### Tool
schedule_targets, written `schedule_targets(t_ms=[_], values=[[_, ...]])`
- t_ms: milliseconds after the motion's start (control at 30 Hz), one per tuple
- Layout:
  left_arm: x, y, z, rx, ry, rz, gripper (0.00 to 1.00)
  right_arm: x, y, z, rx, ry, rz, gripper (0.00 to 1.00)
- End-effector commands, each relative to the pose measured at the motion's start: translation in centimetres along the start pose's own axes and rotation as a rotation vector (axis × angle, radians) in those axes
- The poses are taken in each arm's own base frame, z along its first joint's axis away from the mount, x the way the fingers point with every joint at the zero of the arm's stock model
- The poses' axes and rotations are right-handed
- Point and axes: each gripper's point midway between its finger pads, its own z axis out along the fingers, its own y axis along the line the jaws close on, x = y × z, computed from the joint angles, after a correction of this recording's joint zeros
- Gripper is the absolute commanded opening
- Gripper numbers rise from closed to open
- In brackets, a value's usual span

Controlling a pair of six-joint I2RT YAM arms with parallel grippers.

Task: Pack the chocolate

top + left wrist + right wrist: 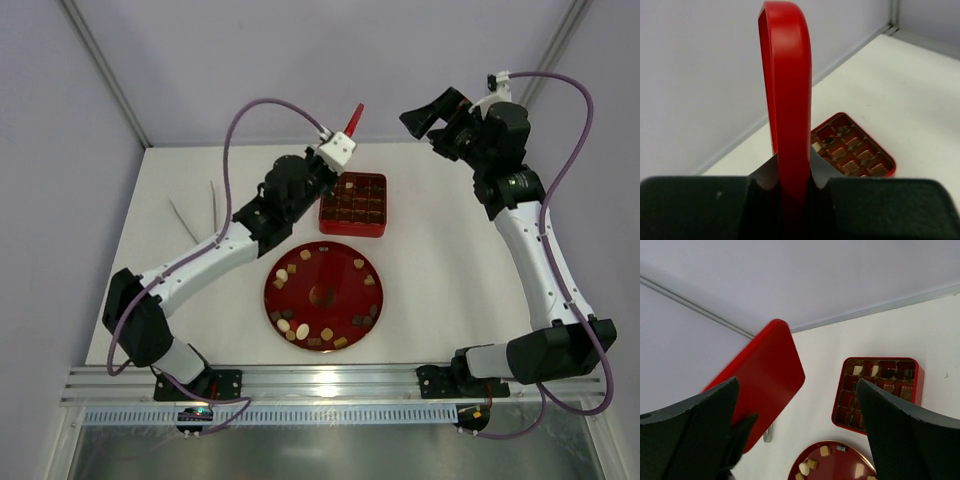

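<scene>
Left fingers (pixel 763 176) clench a red lid (pixel 787 100) beside the box (pixel 352 229) of chocolate (pixel 857 370); right fingers (pixel 690 432) gape, holding nothing.

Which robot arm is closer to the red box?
Left. The left tool is by the box's back left corner, holding a red lid. The right tool hangs open, far off to the box's right.

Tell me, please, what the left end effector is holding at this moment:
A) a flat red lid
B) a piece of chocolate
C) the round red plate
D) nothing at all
A: in the left wrist view, the left end effector is clamped on the flat red lid, which stands on edge above the table near the red box.
</scene>
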Motion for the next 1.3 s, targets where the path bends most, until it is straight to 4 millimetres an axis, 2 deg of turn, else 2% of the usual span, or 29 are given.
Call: schedule_targets(t_ms=[0, 33, 67, 100, 133, 167, 200, 267, 300, 367, 400, 467, 500, 567, 633, 733, 800, 833, 900, 1067, 1267], values=[[-3.8, -0.4, -1.1, 0.21, -0.012, -0.409, 0.0, 0.1, -1.7, 0.8, 0.016, -0.017, -0.052, 1.0], [-4.1, -0.3, -1.0, 0.248, -0.007, -0.477, 0.0, 0.7, -2.1, 1.1, 0.016, 0.0, -0.055, 1.0], [-2.7, 1.2, -0.2, 0.24, 0.025, -0.539, 0.0, 1.6, -3.2, 1.5, 0.034, 0.019, -0.059, 1.0], [-3.3, 0.4, -0.4, 0.329, 0.044, -0.669, 0.0, 2.0, -3.7, 1.8, 0.036, 0.024, -0.064, 1.0], [-3.3, 0.7, -0.2, 0.361, 0.053, -0.731, 0.0, 2.5, -4.1, 2.0, 0.036, 0.033, -0.065, 1.0], [-1.4, 1.7, 0.8, 0.361, 0.093, -0.796, 0.0, 3.6, -5.2, 2.4, 0.05, 0.054, -0.059, 1.0], [-2.2, 1.1, 0.5, 0.45, 0.106, -0.902, 0.0, 3.7, -5.3, 2.7, 0.04, 0.045, -0.061, 1.0], [-1.5, 1.7, 1.3, 0.502, 0.125, -1.002, 0.0, 5.5, -6.6, 3.3, 0.041, 0.081, -0.055, 1.0], [-0.5, 0.9, 1.8, 0.554, 0.172, -1.076, 0.0, 5.7, -6.8, 3.6, 0.025, 0.078, -0.056, 1.0], [-0.6, 0.8, 2.3, 0.604, 0.16, -1.135, 0.0, 7.2, -7.5, 4.1, 0.019, 0.112, -0.044, 1.0], [0.9, 0.4, 2.8, 0.629, 0.212, -1.222, 0.0, 7.8, -8.0, 4.7, 0.013, 0.124, -0.034, 1.0], [1.4, 0.7, 3.5, 0.667, 0.198, -1.274, 0.0, 8.6, -8.1, 5.4, -0.028, 0.133, -0.022, 1.0], [3.3, 0.4, 4.1, 0.67, 0.233, -1.326, 0.0, 9.4, -8.7, 5.9, -0.025, 0.149, -0.005, 1.0], [3.6, 0.7, 4.5, 0.717, 0.215, -1.4, 0.0, 10.2, -9.3, 6.5, -0.032, 0.164, 0.01, 1.0], [5.2, 0.8, 5.1, 0.751, 0.213, -1.48, 0.01, 11.3, -10.2, 7.2, -0.023, 0.189, 0.027, 1.0], [7.4, 1.0, 6.1, 0.767, 0.205, -1.528, 0.01, 12.2, -11.4, 8.2, -0.012, 0.208, 0.048, 1.0], [8.0, 1.6, 6.6, 0.775, 0.186, -1.567, 0.01, 12.7, -11.7, 8.8, -0.012, 0.219, 0.058, 1.0], [9.4, 1.4, 7.1, 0.769, 0.202, -1.594, 0.01, 13.3, -12.4, 9.2, -0.004, 0.23, 0.069, 1.0], [9.6, 1.5, 7.5, 0.79, 0.194, -1.618, 0.01, 13.8, -12.9, 9.6, 0.005, 0.241, 0.073, 1.0], [12.0, 1.1, 8.8, 0.796, 0.225, -1.639, 0.01, 15.0, -14.8, 10.6, 0.047, 0.258, 0.075, 0.99], [14.1, 0.6, 9.3, 0.799, 0.265, -1.666, 0.03, 16.2, -16.0, 11.4, 0.06, 0.279, 0.09, 0.99]])
